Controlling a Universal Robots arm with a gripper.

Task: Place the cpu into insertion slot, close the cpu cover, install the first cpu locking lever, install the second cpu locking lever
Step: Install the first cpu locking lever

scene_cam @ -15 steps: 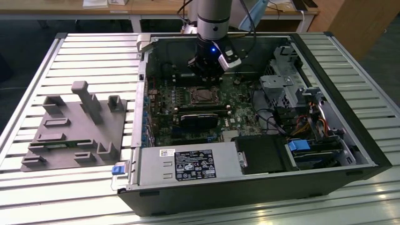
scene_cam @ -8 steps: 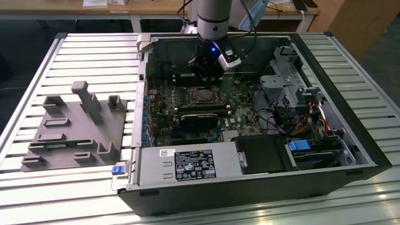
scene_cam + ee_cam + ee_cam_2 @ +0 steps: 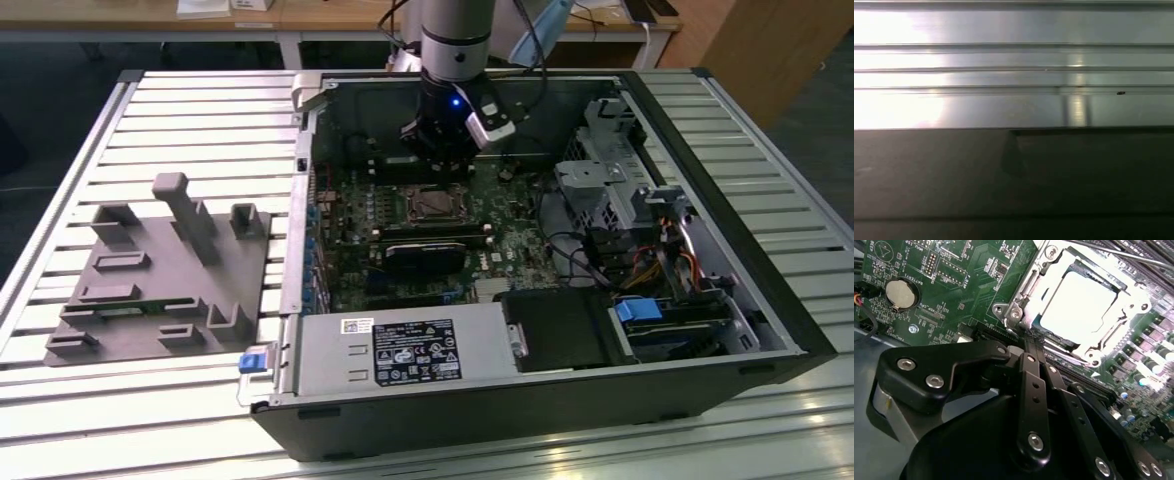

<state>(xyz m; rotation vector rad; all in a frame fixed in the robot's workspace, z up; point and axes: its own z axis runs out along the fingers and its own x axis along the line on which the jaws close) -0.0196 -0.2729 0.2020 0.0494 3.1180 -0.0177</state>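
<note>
The gripper [image 3: 1026, 340], fingers pressed together and empty, sits beside the cpu cover [image 3: 1054, 267]; a slip could scrape the cpu [image 3: 1079, 302].

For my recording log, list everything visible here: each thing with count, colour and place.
computer case: one, black, open on the slatted table
table: one, silver slats, under everything
motherboard: one, green, inside the case
cpu: one, silver-grey, sitting in the insertion slot
cpu cover: one, silvery frame, lying around the cpu
coin battery: one, silver, on the motherboard
power supply: one, grey with labels, at the case's near edge
fixture tray: one, grey, at the exterior view's left
gripper: one, black, above the socket area, fingers together, holding nothing
</note>
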